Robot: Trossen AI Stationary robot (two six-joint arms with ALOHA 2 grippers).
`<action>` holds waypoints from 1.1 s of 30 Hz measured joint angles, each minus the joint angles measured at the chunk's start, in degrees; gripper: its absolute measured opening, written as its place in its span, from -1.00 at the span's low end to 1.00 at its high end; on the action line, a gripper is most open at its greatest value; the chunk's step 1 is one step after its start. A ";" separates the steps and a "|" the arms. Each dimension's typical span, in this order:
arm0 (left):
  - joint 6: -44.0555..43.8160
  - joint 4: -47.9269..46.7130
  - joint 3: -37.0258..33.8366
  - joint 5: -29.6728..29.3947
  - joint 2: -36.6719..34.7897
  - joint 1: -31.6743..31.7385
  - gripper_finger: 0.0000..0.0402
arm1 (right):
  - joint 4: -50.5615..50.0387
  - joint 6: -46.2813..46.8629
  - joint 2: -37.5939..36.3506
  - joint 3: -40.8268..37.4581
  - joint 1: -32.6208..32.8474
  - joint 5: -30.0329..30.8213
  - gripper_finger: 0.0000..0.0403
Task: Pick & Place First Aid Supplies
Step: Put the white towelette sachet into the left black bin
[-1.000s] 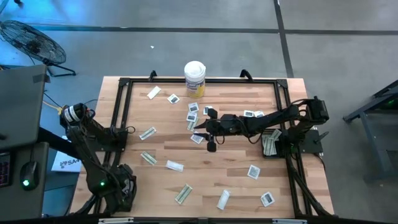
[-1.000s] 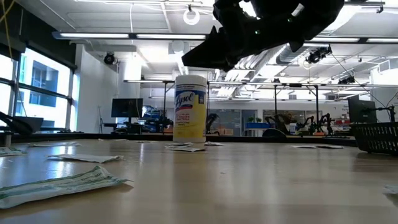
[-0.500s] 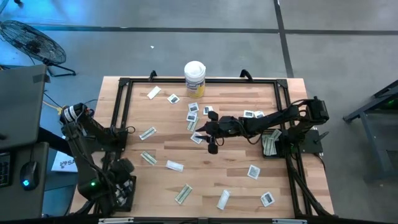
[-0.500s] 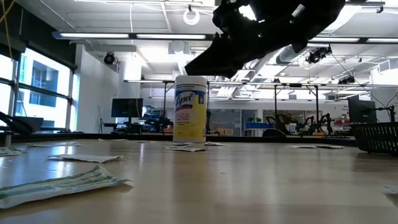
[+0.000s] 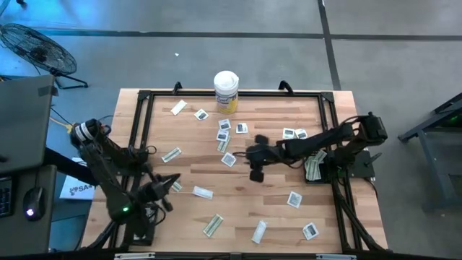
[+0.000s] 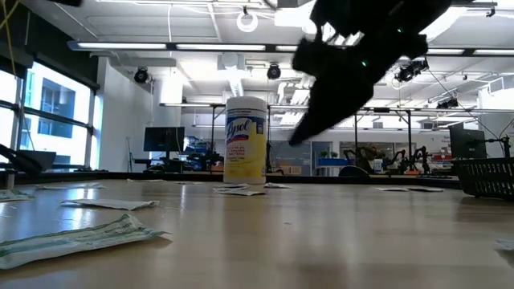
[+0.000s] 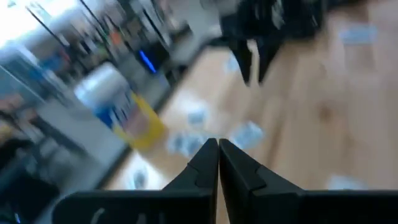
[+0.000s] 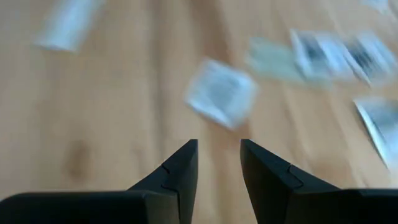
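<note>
- The right gripper (image 5: 254,173) hangs over the middle of the table (image 5: 274,217), on the near side of the canister (image 5: 226,91); its jaws stand apart with nothing between them, and a square sachet (image 8: 221,93) lies just ahead of its tips.
- The left gripper (image 5: 170,183) is out over the left part of the table, well away from the canister, clenched tight on nothing I can see.
- The packets (image 5: 222,135) lie scattered flat: a cluster just near-side of the canister, more strewn toward the near edge, and some in the bin (image 5: 312,166) by the right arm's base.
- They look feather-light, thin and floppy, likely slick on wood. I'd pinch one by an edge, pressing down so a finger slides under.
- Both wrist views are smeared by motion, so print and packet edges are hard to make out.
- From table height the right arm is only a dark mass, with its fingertips pointing down-left.
</note>
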 joint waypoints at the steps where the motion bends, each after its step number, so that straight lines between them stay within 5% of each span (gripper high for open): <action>1: -0.02 0.60 -1.32 -2.01 0.00 1.28 -0.95 | -4.02 2.60 -0.71 0.00 0.15 1.56 -0.43; 7: -0.02 3.02 -7.48 -3.69 0.00 9.81 -0.95 | -18.35 15.17 -4.53 0.00 3.85 12.51 -0.43; 14: -0.04 4.80 -10.89 -4.11 0.00 21.13 -0.95 | -11.04 24.14 -2.70 0.00 3.75 26.76 -0.43; 26: -0.04 9.67 -13.88 -0.20 0.00 31.75 -0.95 | 16.34 11.34 8.80 0.20 -13.50 17.47 -0.43; 33: 0.26 11.13 -13.89 -1.12 0.02 32.08 -0.95 | 15.18 6.89 16.08 7.36 -19.13 12.57 -0.43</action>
